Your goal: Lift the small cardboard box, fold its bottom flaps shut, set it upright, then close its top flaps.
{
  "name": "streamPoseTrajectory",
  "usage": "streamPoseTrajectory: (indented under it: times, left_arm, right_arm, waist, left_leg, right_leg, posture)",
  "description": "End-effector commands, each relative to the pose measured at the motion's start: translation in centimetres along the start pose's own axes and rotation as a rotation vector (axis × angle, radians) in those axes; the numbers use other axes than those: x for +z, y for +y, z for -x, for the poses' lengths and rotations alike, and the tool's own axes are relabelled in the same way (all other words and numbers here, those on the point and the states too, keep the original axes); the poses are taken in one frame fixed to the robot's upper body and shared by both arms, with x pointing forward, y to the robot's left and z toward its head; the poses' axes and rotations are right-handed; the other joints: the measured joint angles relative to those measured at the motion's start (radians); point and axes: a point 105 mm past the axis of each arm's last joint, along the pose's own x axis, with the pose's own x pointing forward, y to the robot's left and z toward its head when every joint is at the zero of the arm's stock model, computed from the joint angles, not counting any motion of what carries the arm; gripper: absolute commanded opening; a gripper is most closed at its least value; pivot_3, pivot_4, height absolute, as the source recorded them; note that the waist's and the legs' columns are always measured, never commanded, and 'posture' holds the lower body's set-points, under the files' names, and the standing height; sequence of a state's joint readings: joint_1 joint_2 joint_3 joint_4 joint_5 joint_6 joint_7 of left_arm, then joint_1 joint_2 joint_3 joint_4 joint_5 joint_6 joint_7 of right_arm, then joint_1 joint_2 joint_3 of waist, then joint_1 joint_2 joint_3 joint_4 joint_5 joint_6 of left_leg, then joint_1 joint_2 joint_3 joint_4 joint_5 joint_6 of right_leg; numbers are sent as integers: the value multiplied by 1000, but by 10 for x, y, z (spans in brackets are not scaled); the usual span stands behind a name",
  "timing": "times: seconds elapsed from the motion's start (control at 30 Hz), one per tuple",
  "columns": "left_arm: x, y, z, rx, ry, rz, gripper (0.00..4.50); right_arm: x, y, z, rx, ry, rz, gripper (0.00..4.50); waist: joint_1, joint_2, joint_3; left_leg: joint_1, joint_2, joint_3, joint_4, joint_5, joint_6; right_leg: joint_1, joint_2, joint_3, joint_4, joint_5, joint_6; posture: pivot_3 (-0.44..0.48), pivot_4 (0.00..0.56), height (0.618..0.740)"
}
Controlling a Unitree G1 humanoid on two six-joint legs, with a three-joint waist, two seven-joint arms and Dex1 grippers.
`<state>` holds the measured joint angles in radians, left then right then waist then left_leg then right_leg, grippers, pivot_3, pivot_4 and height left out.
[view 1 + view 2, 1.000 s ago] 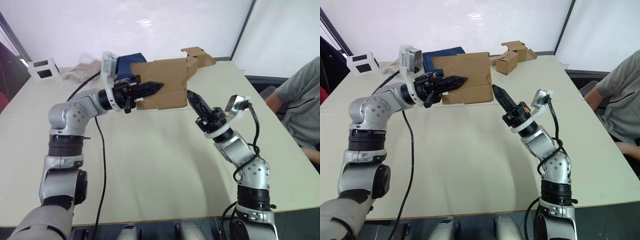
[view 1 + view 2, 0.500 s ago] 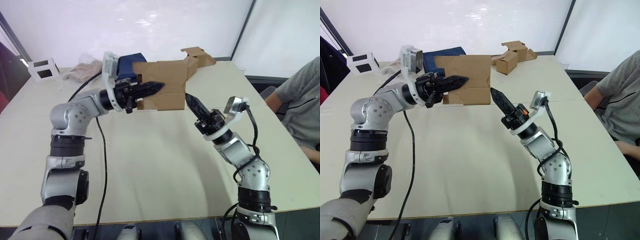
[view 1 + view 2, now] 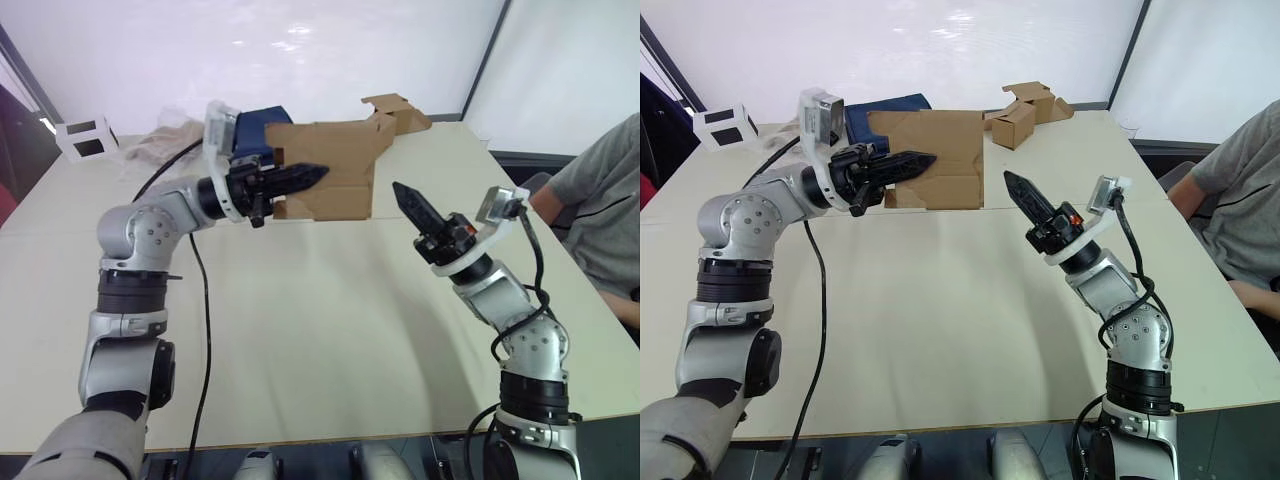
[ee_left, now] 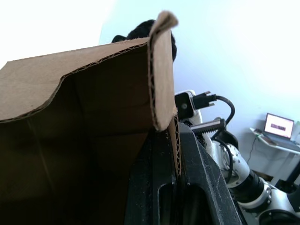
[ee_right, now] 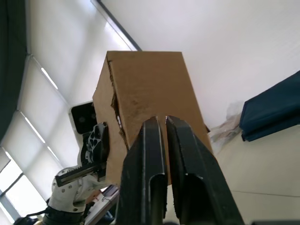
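Pinched fingers of the left gripper (image 3: 923,160) hold the unprinted small cardboard box (image 3: 940,160) aloft, while the right gripper (image 3: 1018,187), fingers nearly together, hangs just beside the box.

The right gripper (image 3: 1012,181) has drawn back from the small cardboard box (image 3: 937,158): half a second ago its closed fingertips were at the box's lower right corner, and now they hang clear of it, off to the right. The right arm has swung outward toward the person's side
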<state>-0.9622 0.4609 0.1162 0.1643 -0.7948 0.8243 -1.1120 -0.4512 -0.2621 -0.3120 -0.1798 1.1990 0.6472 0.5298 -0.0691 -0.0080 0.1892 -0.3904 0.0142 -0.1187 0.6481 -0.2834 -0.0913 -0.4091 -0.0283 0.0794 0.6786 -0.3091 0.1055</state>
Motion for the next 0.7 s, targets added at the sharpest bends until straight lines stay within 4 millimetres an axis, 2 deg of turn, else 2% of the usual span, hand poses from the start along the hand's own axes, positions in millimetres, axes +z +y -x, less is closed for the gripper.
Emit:
streamPoseTrajectory:
  times: [0.03, 0.47, 0.57, 0.63, 0.7]
  left_arm:
    - [8, -7, -2, -21, 8, -48, 0]
    - [3, -4, -2, -8, 76, -90, 0]
    - [-8, 5, 0, 53, 222, -211, 0]
    - [-5, 10, 1, 92, 257, -260, 0]
    - [3, 4, 2, 60, 262, -241, 0]
  right_arm:
    - [9, 4, 2, 15, -25, 26, 173]
    - [4, 2, 5, -6, 14, 56, 173]
    - [-3, 1, 11, -22, 115, 123, 173]
    - [-7, 1, 16, -27, 184, 169, 173]
    - [-9, 3, 22, -27, 248, 215, 173]
  waist:
    - [0, 0, 0]
    - [0, 0, 0]
    - [2, 0, 0]
    - [3, 0, 0]
    - [3, 0, 0]
  left_leg:
    - [0, 0, 0, 0, 0, 0]
    - [0, 0, 0, 0, 0, 0]
    - [0, 0, 0, 0, 0, 0]
    - [0, 0, 0, 0, 0, 0]
    - [0, 0, 0, 0, 0, 0]
  right_leg:
    - [0, 0, 0, 0, 0, 0]
    - [0, 0, 0, 0, 0, 0]
    - [0, 0, 0, 0, 0, 0]
    - [0, 0, 0, 0, 0, 0]
    - [0, 0, 0, 0, 0, 0]
  posture:
    - [0, 150, 740]
    - [0, 150, 740]
    - [0, 150, 740]
    - [0, 150, 740]
    - [0, 150, 740]
